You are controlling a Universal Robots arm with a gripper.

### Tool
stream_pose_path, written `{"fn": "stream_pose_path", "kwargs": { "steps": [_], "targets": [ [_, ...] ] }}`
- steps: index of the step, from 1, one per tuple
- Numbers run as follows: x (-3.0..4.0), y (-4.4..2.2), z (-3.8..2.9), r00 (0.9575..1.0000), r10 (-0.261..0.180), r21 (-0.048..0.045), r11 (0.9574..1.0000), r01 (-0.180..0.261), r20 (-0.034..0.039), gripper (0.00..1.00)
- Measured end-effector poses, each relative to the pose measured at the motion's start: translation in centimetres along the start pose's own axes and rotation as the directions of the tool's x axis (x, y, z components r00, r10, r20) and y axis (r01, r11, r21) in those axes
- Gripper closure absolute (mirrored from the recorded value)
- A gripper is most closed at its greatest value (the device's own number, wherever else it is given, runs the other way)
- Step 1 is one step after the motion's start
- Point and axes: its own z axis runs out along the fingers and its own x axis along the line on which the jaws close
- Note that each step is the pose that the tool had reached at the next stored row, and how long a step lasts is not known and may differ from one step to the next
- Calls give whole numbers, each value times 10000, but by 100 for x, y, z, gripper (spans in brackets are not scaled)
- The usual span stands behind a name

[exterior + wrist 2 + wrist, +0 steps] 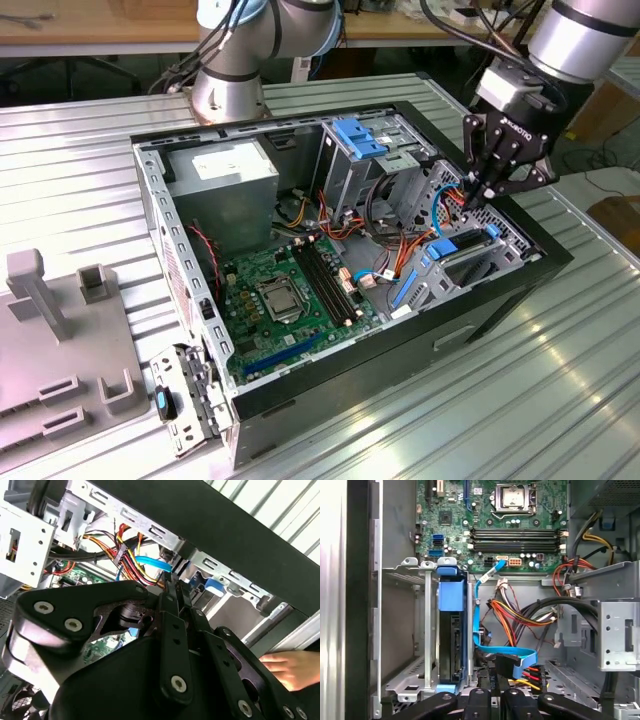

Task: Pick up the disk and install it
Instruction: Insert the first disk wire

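Observation:
The disk (pixel 451 645) stands on edge in the drive cage (pixel 405 630) of the open computer case, its grey body framed by a bright blue carrier with the handle on the motherboard side. In the exterior view the disk (pixel 455 245) sits low in the case's right end. My gripper (pixel 478 196) hangs just above and behind it, fingers shut together. In both wrist views the gripper (pixel 492 682) (pixel 170 587) has its tips beside the black connector (pixel 505 667) of a thin blue data cable (pixel 480 630). Whether the tips pinch that connector is not clear.
The case (pixel 520 240) lies open on a ribbed metal table. Inside are the motherboard (pixel 290 290), the power supply (pixel 225 180) and an upper bay with light blue latches (pixel 360 140). Wire bundles (pixel 520 615) crowd the gripper. A person's hand (pixel 292 667) rests outside the case. Grey fixtures (pixel 60 340) stand at the exterior view's left.

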Motion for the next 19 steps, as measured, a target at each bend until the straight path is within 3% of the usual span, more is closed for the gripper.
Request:
{"fn": "stream_pose_path", "kwargs": {
  "steps": [2, 4, 8, 12, 19],
  "targets": [
    [33, 10, 4, 10000, 1, 9, 10000, -1, 15, 83],
    [142, 19, 11, 10000, 0, 13, 10000, 0, 30, 83],
    [156, 26, 29, 10000, 52, 146, 9999, -53, 38, 83],
    [195, 69, 45, 10000, 52, 147, 9999, -52, 49, 83],
    [238, 84, 61, 9999, 120, 146, 9998, -121, 50, 83]
  ]
}}
